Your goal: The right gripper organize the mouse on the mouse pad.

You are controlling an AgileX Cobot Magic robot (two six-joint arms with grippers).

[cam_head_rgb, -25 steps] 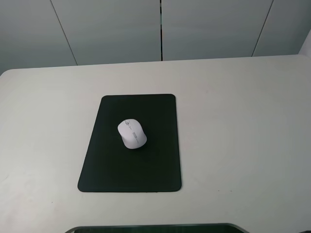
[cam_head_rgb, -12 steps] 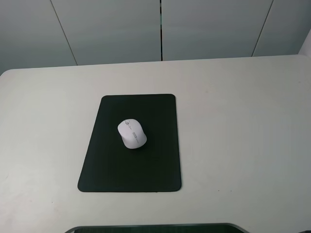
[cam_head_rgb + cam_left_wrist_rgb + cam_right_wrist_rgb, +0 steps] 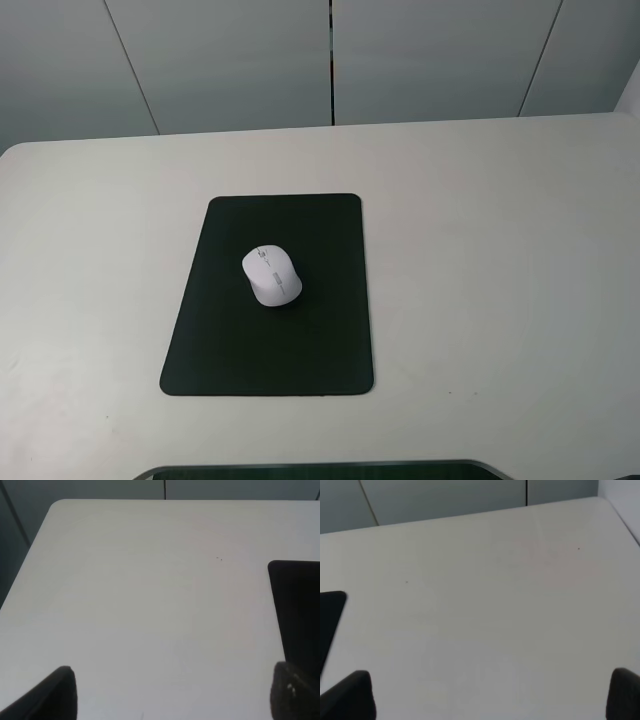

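Mouse pad [image 3: 268, 296] lies left of centre on the white table [image 3: 500, 280], with the mouse [image 3: 271, 276] resting on it, slightly toward its far half. My right gripper [image 3: 490, 695] hangs over bare tabletop, well apart from the mouse, fingers [image 3: 350, 695] spread wide, holding nothing (out of the high view).

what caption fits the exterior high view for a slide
White mouse resting on the black mouse pad on a pale table, no arm in frame.

The white mouse [image 3: 271, 276] lies flat on the black mouse pad [image 3: 268, 350], toward its far half.
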